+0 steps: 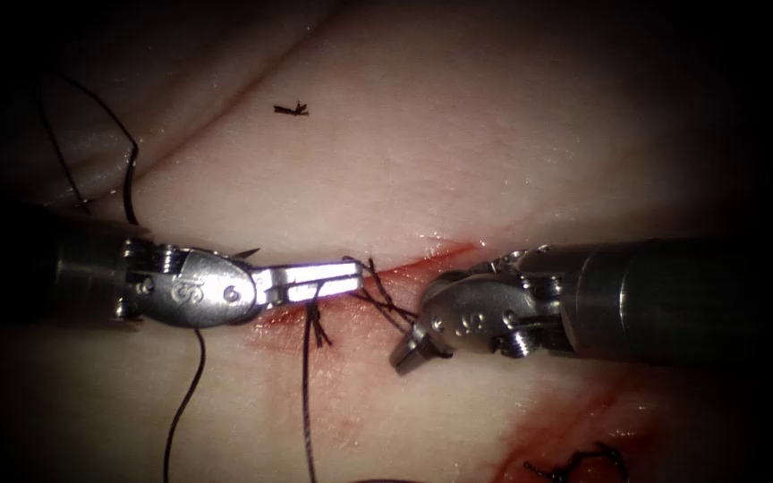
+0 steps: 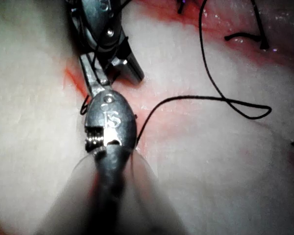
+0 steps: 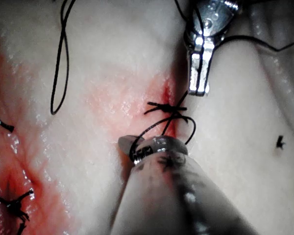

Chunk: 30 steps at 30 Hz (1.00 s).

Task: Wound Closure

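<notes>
Two steel needle drivers meet over the short red cut (image 1: 427, 258) in the pale, glistening pork-belly tissue (image 1: 458, 161), and the thing to manage is the fine black suture thread (image 1: 308, 394). It looks dark, slightly twisted and hair-thin. One strand hangs down over the tissue below the cut, and other strands cross at a small knot (image 3: 169, 108) sitting right on the cut. I judge it nearly weightless and wholly limp, so it will drape and snag rather than hold a shape. It is likely slick where the red fluid (image 1: 288, 317) wets it, and apt to fray if crushed or jerked. The safest hold would be on a free strand a little away from the knot, pulled in line with the stitch, since the soft tissue could tear under a sideways tug. The left needle driver (image 1: 346, 273) lies along the cut with its fingers clenched, and the thread meets their tip, so it appears to be pinched there. The right needle driver (image 1: 404, 355) sits just right of the knot with its fingers pressed together and thread looped around them. I cannot tell whether anything is gripped between them. Where the needle lies I cannot tell.
</notes>
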{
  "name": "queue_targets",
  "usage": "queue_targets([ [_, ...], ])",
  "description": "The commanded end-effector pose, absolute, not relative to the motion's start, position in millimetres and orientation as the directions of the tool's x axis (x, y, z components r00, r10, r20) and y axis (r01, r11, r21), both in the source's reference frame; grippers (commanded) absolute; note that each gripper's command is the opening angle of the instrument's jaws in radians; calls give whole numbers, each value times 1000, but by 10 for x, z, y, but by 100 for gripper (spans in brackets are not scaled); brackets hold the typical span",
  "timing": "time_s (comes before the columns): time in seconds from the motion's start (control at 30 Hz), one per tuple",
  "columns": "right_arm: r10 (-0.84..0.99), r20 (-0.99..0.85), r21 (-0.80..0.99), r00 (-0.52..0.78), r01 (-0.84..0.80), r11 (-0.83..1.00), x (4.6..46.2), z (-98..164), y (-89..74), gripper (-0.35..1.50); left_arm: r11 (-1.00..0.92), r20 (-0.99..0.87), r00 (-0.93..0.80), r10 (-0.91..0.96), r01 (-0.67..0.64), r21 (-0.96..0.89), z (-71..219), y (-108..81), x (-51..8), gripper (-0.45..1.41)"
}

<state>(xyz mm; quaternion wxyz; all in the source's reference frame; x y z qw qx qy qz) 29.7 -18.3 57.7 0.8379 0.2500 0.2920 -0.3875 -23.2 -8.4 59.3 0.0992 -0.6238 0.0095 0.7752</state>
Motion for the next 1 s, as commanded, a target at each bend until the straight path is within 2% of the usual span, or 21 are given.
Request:
queue_targets([
  [0.03, -478, -703, 186, 526, 785, 591, 303, 577, -179, -35, -982, -967, -212, 141, -156, -109, 597, -94, -238, -45],
  [0.43, -234, -855, 196, 463, 706, 681, 298, 559, -136, -35, -989, -960, -258, 113, -123, -84, 595, -144, -248, -45],
  [0.67, -110, -902, 222, 418, 666, 712, 298, 566, -124, -35, -994, -951, -292, 106, -64, -91, 608, -176, -280, -45],
  [1.0, -40, -907, 247, 418, 608, 755, 299, 582, -100, -35, -994, -945, -310, 101, 5, -108, 587, -209, -311, -45],
])
